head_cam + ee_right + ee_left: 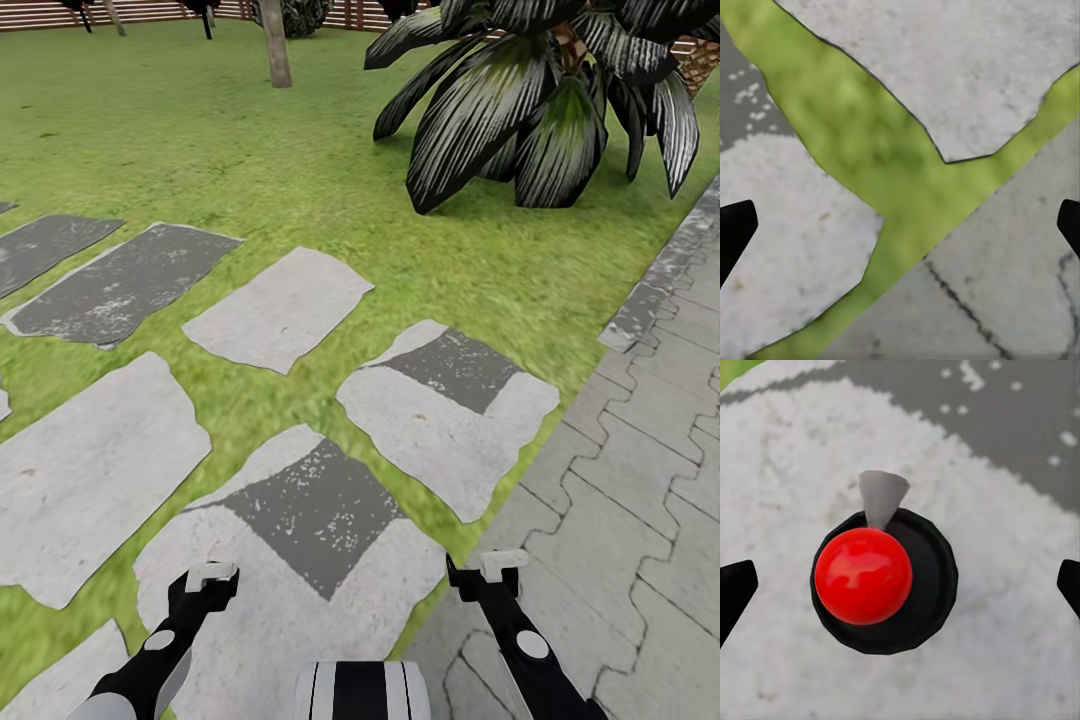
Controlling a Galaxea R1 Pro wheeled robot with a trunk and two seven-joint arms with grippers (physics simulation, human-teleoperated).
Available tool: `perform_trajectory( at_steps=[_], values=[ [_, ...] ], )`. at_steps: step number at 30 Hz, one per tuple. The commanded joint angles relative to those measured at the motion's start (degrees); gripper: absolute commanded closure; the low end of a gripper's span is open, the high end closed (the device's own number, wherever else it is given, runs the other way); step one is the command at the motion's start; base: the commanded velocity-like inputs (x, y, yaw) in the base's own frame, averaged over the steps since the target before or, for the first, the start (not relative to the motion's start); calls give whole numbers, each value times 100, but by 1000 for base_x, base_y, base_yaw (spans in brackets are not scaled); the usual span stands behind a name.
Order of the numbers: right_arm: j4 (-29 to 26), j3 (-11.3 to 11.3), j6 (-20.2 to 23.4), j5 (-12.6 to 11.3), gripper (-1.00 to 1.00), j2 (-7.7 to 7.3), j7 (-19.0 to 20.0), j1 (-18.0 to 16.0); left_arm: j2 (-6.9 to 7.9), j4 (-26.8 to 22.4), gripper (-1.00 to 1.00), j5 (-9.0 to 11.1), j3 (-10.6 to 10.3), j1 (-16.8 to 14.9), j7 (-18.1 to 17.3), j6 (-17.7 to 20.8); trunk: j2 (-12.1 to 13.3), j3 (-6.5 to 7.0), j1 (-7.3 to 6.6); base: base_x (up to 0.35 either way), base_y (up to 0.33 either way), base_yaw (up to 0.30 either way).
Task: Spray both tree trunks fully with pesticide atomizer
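Both arms reach forward low over stepping stones (300, 590), left pincer (900, 585) and right pincer (900, 225) wide.

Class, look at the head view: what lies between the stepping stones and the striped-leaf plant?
Bare lawn only; nothing stands between the stepping stones and the plant, as the head view shows.

Garden lawn (230, 150) green, slat fence behind; pale tree trunk (275, 45) upright.

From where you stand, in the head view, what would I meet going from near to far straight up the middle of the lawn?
Two-tone stepping stone → pale stepping stone → open grass → bare tree trunk → slatted wooden fence.
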Motion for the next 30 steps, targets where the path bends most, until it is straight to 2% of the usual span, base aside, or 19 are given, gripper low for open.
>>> perform_trajectory(
  at_steps=[1,7,8,30],
  values=[
    [-1,0,0,0,-100,0,0,0,0,-3,-100,0,0,0,0,-2,0,0,0,0,0,-4],
    [-2,0,0,0,-100,0,1,-1,1,-7,-100,0,0,0,-5,-6,0,0,0,0,0,-1],
    [-2,0,0,0,-100,0,1,-1,1,-7,100,0,0,0,-6,-6,0,0,0,0,0,0],
    [-2,0,0,0,-100,0,0,-1,1,-30,100,5,0,0,-27,-6,0,0,0,0,0,0]
  ],
)
